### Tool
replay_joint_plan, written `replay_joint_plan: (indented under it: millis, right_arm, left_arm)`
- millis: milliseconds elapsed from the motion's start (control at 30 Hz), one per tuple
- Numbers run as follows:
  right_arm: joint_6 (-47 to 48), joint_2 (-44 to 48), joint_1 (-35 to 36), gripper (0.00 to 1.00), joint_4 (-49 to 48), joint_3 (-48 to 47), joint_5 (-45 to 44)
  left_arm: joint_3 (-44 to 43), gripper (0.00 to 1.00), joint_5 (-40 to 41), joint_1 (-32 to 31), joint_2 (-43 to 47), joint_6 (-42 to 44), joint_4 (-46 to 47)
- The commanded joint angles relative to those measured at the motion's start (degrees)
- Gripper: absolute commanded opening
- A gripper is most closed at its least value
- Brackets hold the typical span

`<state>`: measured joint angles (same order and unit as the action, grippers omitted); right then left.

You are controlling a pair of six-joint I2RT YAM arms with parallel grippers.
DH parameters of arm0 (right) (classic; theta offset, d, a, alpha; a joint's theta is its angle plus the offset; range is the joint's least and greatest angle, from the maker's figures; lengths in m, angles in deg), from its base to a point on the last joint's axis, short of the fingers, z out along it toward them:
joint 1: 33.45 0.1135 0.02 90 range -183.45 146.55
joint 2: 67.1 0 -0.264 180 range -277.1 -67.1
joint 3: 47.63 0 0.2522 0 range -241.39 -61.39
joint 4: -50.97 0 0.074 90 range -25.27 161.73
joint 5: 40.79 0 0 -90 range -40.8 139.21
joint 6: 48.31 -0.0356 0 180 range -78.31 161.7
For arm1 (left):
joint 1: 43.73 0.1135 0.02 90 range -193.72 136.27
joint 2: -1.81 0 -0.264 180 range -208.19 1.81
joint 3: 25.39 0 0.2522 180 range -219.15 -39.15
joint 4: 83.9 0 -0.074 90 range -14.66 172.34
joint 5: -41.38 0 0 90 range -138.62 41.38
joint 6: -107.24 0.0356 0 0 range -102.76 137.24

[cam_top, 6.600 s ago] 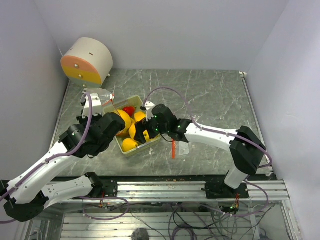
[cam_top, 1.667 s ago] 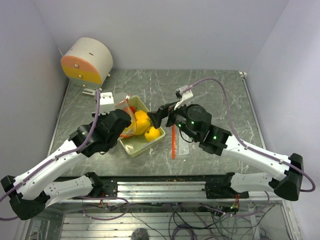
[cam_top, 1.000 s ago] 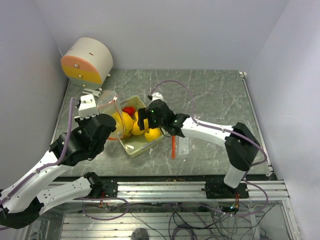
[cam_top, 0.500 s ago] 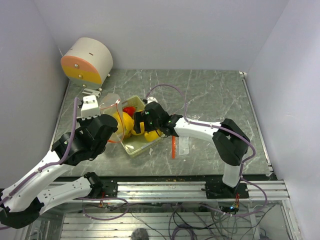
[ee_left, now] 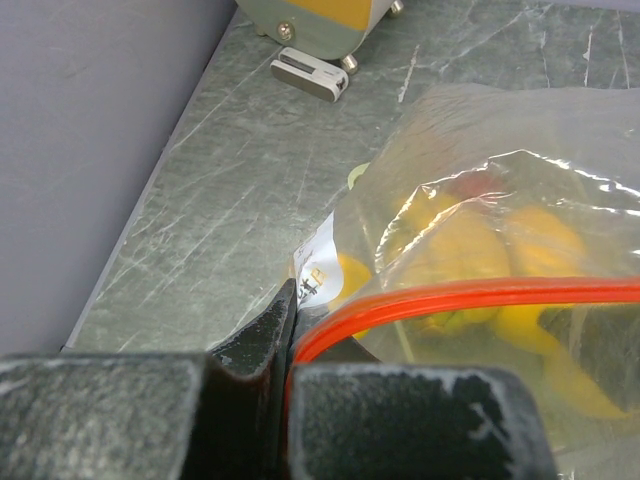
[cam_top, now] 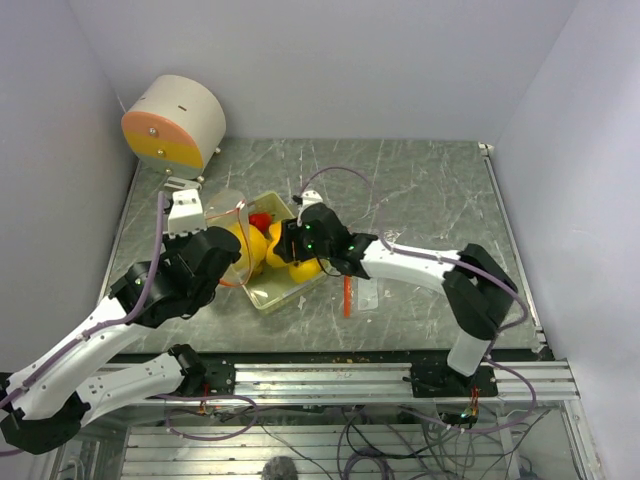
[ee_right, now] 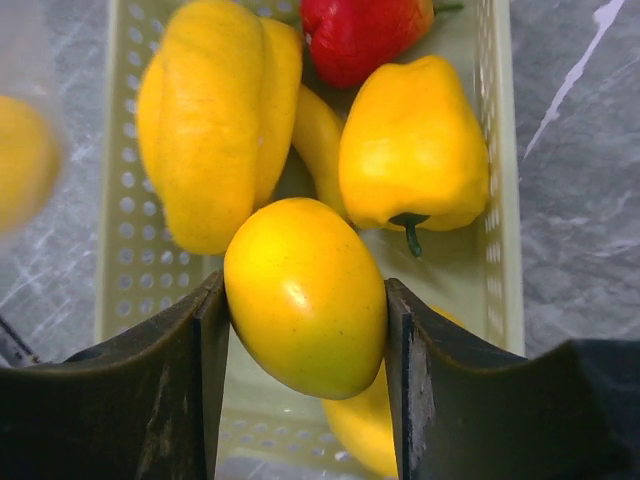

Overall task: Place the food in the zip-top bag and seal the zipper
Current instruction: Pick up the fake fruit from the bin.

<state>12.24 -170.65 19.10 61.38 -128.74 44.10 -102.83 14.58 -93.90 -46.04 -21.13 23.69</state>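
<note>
The pale green tray [cam_top: 262, 296] holds the food: several yellow toy fruits and a red piece [ee_right: 365, 35]. My right gripper [ee_right: 305, 300] is down in the tray, shut on an oval yellow fruit [ee_right: 300, 290], with both fingers touching its sides. It also shows in the top view [cam_top: 292, 254]. My left gripper [ee_left: 288, 335] is shut on the edge of the clear zip-top bag [ee_left: 500, 190] by its red-orange zipper [ee_left: 470, 295], and holds the bag up beside the tray's left end [cam_top: 203, 222]. Yellow shapes show through the bag; I cannot tell whether they are inside it.
A round pale drum with an orange face [cam_top: 172, 122] stands at the back left, with a small white block [ee_left: 310, 75] at its foot. An orange-red strip with a clear piece [cam_top: 346, 296] lies on the table right of the tray [ee_right: 495, 180].
My right gripper moved a little at the tray and shut round the oval yellow fruit. My left gripper kept hold of the bag and shifted it slightly.
</note>
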Motion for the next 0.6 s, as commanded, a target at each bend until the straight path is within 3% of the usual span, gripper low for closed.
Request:
replay_joint_plan:
  millis: [0, 300, 567]
  right_arm:
    - [2.39, 10.72, -0.52, 0.16, -2.96, 2.55, -0.64]
    - [4.30, 29.40, -0.93, 0.15, -7.71, 8.41, 4.65]
    - [4.79, 35.72, -0.95, 0.14, -15.68, 9.68, 16.54]
  left_arm:
    - [-0.03, 0.07, -0.07, 0.25, -0.85, -0.57, 0.43]
    - [1.08, 0.07, -1.49, 0.25, -3.39, -0.43, 2.81]
    - [2.03, 0.07, -2.73, 0.25, -6.74, 0.24, 6.20]
